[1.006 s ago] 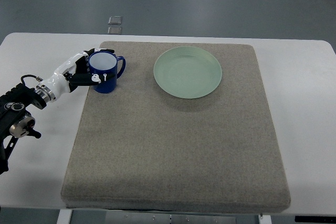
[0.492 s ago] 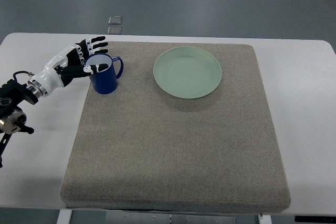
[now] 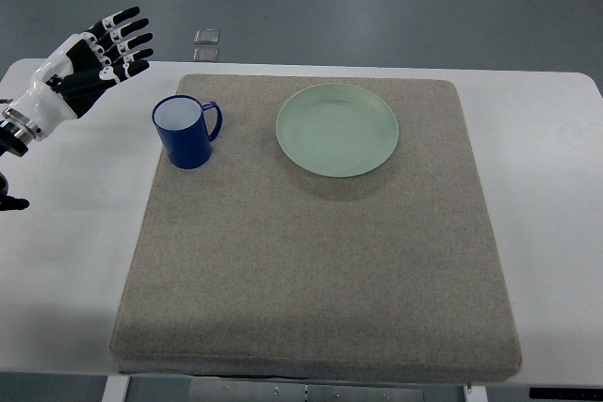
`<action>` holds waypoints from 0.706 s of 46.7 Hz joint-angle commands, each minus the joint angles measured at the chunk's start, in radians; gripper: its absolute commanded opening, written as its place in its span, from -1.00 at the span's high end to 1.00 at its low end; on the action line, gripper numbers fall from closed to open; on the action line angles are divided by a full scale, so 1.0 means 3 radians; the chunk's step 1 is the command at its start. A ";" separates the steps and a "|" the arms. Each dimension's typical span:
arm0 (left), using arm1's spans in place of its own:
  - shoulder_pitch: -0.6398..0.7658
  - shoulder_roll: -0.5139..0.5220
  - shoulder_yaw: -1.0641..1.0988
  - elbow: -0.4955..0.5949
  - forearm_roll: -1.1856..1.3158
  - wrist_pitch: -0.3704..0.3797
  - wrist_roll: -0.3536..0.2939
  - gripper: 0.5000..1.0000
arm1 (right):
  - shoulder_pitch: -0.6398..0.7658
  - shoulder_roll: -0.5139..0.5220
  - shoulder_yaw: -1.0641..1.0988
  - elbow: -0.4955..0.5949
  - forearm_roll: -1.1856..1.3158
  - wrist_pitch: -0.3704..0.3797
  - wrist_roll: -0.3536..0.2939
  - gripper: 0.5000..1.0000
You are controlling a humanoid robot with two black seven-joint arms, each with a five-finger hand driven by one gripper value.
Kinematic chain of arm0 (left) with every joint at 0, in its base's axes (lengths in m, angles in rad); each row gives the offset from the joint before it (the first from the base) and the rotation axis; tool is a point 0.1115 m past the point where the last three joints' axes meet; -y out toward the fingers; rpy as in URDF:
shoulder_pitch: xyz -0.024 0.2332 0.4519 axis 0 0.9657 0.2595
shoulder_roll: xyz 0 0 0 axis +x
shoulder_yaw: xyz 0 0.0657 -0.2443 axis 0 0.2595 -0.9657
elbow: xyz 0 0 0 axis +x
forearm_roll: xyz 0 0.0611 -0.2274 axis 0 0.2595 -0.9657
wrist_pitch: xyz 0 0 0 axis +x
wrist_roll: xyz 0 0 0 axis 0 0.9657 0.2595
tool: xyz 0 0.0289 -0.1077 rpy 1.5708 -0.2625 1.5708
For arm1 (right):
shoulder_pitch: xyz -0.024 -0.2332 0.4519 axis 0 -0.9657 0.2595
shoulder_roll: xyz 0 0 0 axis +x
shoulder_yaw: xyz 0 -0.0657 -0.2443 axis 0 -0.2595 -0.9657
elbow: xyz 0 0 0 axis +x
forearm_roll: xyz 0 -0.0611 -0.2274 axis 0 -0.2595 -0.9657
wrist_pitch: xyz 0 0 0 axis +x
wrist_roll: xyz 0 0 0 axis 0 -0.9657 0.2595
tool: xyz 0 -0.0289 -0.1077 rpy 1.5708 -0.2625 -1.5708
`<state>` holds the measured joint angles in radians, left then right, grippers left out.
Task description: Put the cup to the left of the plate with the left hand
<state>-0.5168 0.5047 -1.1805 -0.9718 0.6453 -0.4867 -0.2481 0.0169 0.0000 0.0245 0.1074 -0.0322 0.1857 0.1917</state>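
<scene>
1. We are seeing the cup [image 3: 185, 134] standing upright near the mat's [image 3: 311, 261] left edge, mouth up, handle pointing right toward the plate [image 3: 336, 129].
2. We are seeing it left of the plate, apart from it, with nothing touching it.
3. Our left hand [image 3: 89, 58] is hovering up-left of the cup, fingers [image 3: 127, 30] spread and holding nothing; its arm is cut off at the left edge.
4. We are noting a glossy blue cup with a pale inside, a round pale-green plate, a coarse grey-brown mat and a smooth white table [image 3: 556, 185].
</scene>
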 commanded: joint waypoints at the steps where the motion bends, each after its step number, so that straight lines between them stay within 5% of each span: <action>1: -0.0133 0.0005 0.0018 0.0064 -0.0034 0.0006 0.0045 -0.82 | 0.0000 0.0000 0.0000 0.0000 0.0000 0.0000 0.0000 -0.73; 18: -0.0864 -0.0010 0.0228 0.0877 -0.0198 -0.0126 0.0469 -0.99 | 0.0000 0.0000 0.0000 0.0000 0.0000 -0.0005 0.0000 -0.73; 33: -0.0987 -0.0082 0.0391 0.1168 -0.1705 -0.0326 0.1517 -0.99 | 0.0000 0.0000 0.0000 0.0000 0.0000 0.0000 0.0000 -0.73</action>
<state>-0.8129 0.4794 -1.0623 -0.6329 0.2364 -0.5588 0.1465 0.0169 0.0000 0.0246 0.1074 -0.0322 0.1854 0.1917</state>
